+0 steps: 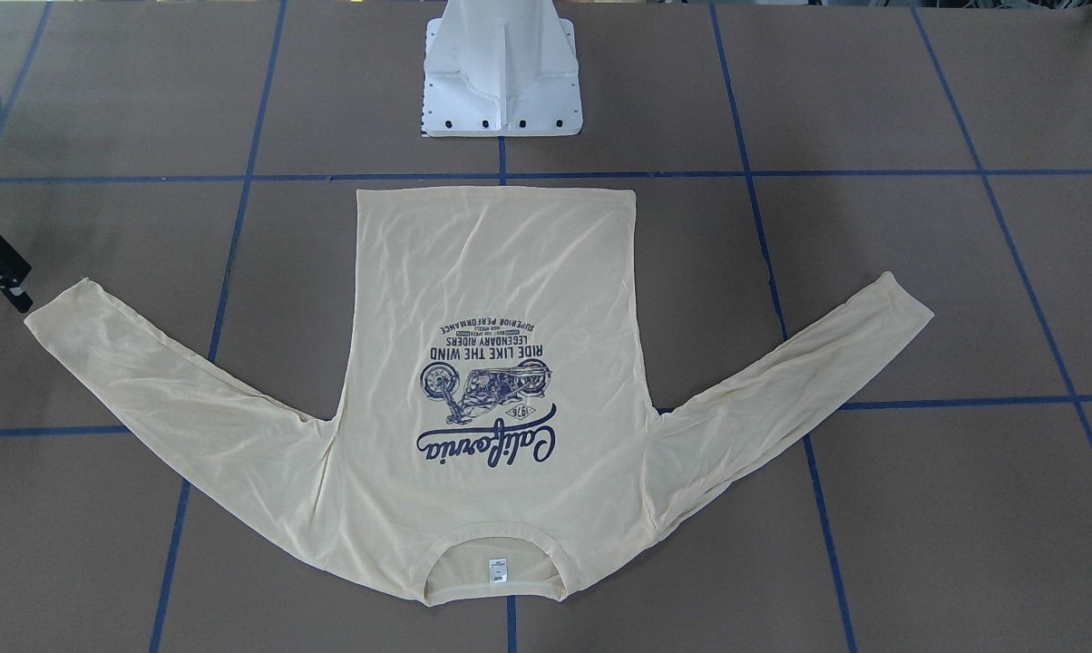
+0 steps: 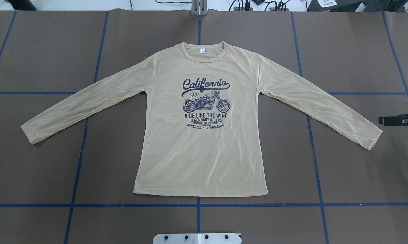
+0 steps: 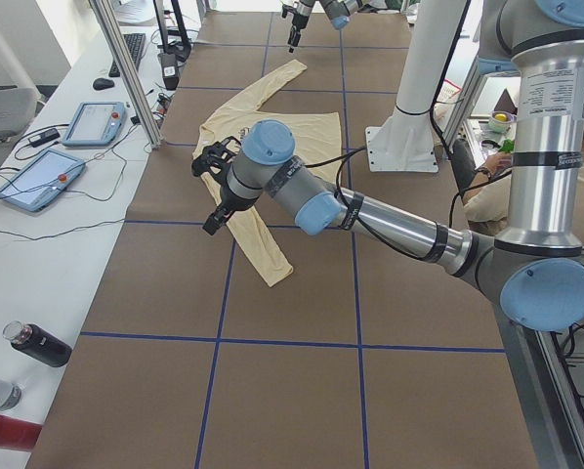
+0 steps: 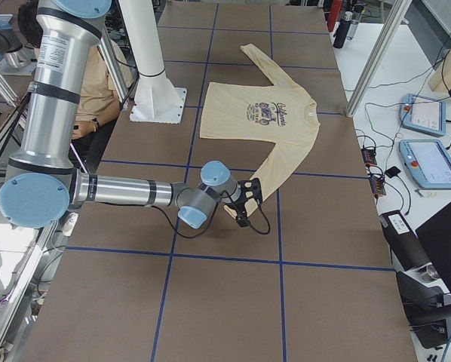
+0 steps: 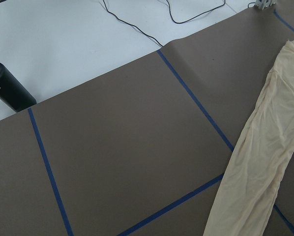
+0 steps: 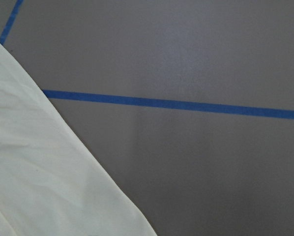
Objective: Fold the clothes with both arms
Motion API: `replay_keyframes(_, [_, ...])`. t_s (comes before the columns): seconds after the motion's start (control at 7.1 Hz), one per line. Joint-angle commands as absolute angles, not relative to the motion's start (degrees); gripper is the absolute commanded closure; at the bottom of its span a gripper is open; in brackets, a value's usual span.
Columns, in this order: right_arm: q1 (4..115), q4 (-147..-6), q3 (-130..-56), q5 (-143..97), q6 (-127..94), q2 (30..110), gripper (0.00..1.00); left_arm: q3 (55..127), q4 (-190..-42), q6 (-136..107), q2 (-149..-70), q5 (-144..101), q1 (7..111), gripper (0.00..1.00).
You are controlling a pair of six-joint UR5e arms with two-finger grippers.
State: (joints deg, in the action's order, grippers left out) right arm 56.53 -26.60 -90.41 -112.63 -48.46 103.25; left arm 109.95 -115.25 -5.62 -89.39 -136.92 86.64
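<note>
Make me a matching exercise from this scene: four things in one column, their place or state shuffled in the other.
1 T-shirt
2 right gripper
3 pedestal base
4 black bottle

A off the brown mat
B near a sleeve cuff
C spread flat, print up
D white, past the hem

Pairs: 1-C, 2-B, 3-D, 4-A
</note>
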Motion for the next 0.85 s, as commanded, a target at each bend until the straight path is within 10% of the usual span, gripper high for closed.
replay_keyframes(0.0, [51.62,-22.85,-88.15,-108.30,-52.90,103.18,0.16,109.95,-115.22,-5.62,-89.38,-136.85,86.57,0.00])
replay_keyframes(0.7, [47.90,-22.85,-87.98,-104.50,-53.09,103.27,0.41,109.51,-115.23,-5.45,-89.38,-136.85,86.57,0.00])
